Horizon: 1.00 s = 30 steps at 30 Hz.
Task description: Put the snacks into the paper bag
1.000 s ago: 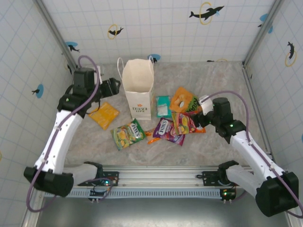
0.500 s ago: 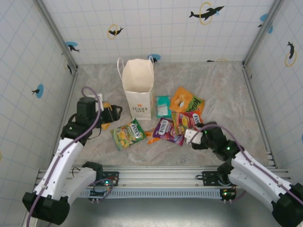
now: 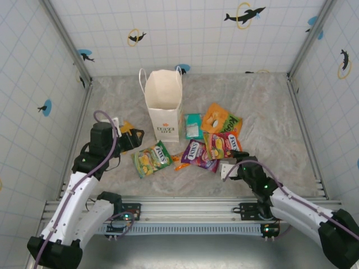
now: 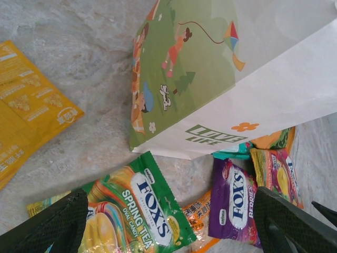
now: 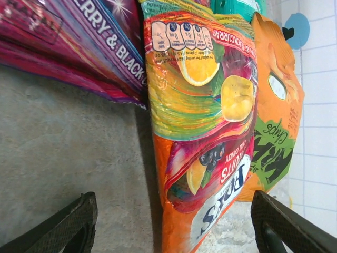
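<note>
Grip to be taken on near edge of red packet (image 3: 223, 144), lower centre; right gripper (image 3: 228, 168) spread, empty; left gripper (image 3: 132, 136) likewise.

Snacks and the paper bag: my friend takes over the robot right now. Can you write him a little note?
Left gripper: jaws open, empty, by the yellow packet, left of the paper bag.
Right gripper: jaws open, empty, at the near edge of the red packet.
Bag upright; green packet, purple packet, orange packet and teal packet lie on the table, in front and to the right of it.
Done: no packet held; the bag's inside is unclear.
To do: put every packet in.
</note>
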Available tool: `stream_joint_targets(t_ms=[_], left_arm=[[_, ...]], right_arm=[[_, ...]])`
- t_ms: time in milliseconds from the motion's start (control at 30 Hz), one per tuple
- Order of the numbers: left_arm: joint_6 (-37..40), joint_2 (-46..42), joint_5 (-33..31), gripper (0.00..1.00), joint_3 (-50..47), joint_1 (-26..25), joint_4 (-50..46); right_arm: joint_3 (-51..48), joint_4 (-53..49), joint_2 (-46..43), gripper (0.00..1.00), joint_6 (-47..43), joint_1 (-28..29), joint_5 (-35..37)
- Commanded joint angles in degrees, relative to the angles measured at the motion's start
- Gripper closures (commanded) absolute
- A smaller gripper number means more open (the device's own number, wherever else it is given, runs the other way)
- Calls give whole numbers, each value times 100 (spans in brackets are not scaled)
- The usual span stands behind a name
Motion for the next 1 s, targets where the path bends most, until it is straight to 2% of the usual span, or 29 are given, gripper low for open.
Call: stream_joint_targets(t_ms=[0,567,667,800,967], left_arm=[[-48,33,-3,17,-106,-31,137],[-34,101,-94,17,-271,-31,234],[-6,117,-126,17,-282,-31,205],[79,140,-135,17,-282,-31,193],[591,127,212,19,-365,-31,371]], right_arm=[[-264,943,264,24,-188,25,205],[-33,3094,2408,39,-219,-95,-121],[67,3190,2566,48,-194,-104,-87],[62,3127,2295,69,-86,-165,-148],[144,2434,1497,80,347,-383,-610]])
